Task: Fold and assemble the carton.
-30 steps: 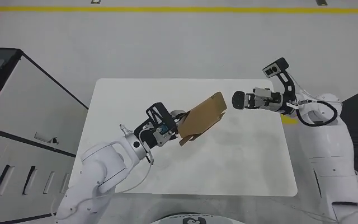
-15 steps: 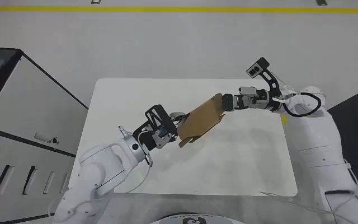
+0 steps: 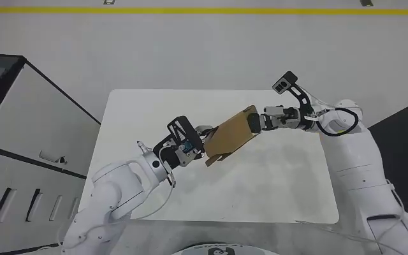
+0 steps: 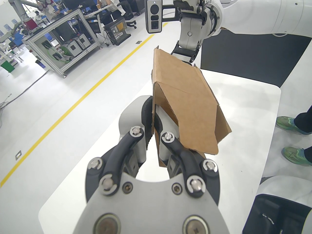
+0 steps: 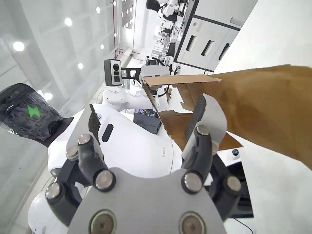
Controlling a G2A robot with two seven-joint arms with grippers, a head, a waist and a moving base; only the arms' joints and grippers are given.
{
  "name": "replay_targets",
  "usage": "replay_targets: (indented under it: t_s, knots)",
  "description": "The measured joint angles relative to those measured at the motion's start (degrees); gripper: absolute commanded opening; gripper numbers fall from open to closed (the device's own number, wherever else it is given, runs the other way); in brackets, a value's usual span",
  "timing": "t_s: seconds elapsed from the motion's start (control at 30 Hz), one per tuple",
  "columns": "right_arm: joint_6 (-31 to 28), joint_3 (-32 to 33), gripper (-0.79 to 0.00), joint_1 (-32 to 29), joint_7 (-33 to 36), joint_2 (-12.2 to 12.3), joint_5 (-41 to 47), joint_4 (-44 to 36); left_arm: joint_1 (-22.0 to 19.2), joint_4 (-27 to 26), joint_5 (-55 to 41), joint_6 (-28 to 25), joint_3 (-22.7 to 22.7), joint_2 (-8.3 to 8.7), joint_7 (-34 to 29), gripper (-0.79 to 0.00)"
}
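Top view: the carton [image 3: 231, 135] is held tilted above the white table [image 3: 268, 191], near its middle. Its lower end is pinched in the left gripper [image 3: 203, 136]. The right gripper [image 3: 255, 121] sits at the upper end, touching it or just beside it; which cannot be told. A grey cabinet [image 3: 32, 121] stands beside the table's left edge, and a yellow floor line [image 3: 191, 10] runs well beyond the far side.

Left wrist view: the left gripper [image 4: 153, 114] is closed tight on one thin cardboard wall of the carton [image 4: 187, 98], which is half opened with a flap hanging loose. The right gripper [image 4: 186, 55] is partly hidden behind the far top edge. The table [image 4: 243, 103] lies below, and the yellow floor line [image 4: 73, 105] runs off to one side.

Right wrist view: the right gripper [image 5: 148, 116] is spread wide. The corrugated edge of the carton [image 5: 256, 108] passes between its fingers, with one finger [image 5: 202, 109] against the cardboard and the other well apart. The cabinet [image 5: 207, 42] is seen behind.
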Motion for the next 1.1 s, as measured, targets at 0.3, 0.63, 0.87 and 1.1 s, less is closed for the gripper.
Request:
replay_targets:
  t_s: [0.3, 0.63, 0.87, 1.1]
  knots:
    - [-1.0, 0.21, -0.237, -0.82, 1.96, 0.45, -2.21, -1.75, -0.95, 0.43, -0.76, 0.0, 1.14, 0.13, -0.77, -0.785]
    - [-6.07, -1.87, -0.437, -1.58, 1.94, 1.38, -4.24, -6.14, -1.47, 0.83, -1.98, -0.25, 2.46, 0.3, -1.62, -0.785]
    - [-7.82, -3.37, -0.502, -1.22, 1.94, 2.89, -5.32, -7.98, -1.3, 0.65, -2.62, 0.04, 2.54, 0.51, -2.32, -0.785]
    - [-7.79, -3.46, -0.619, -1.89, 1.94, 4.07, -3.07, -10.51, -0.72, 0.67, -2.67, 0.29, 2.25, 0.76, -2.96, -0.785]
